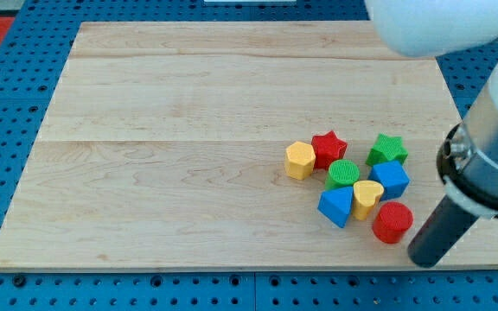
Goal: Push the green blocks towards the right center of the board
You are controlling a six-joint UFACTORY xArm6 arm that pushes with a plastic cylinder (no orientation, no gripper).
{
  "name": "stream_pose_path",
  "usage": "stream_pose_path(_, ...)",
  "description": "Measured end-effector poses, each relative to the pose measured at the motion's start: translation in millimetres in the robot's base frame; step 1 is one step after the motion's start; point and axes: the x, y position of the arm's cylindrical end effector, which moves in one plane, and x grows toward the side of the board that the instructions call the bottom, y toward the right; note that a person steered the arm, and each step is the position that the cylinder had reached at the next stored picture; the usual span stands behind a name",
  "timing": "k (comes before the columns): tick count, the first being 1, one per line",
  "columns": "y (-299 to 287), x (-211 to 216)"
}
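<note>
Rod upright, my tip [424, 257] on board, just right of red cylinder [392, 222], not touching

I'm seeing two green blocks lying flat on the surface's lower right part. The green star [387, 149] is sitting upright-faced, and the green round block [343, 173], ridged at its rim, is resting at its eight o'clock, near but apart.

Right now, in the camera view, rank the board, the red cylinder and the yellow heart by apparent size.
1. Wooden board, by far the largest.
2. Red cylinder.
3. Yellow heart, slightly smaller, though nearly alike, so that order is unsure.
</note>
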Motion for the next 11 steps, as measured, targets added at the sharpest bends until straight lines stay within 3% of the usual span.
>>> stream_pose_path(2, -38.1, 2.5)
stream_pose_path(5, -168.9, -3.5)
stream_pose_path(7, -107.7, -86.1)
stream_pose_path(8, -66.3, -99.3)
stream_pose_path(11, -31.2, -113.6)
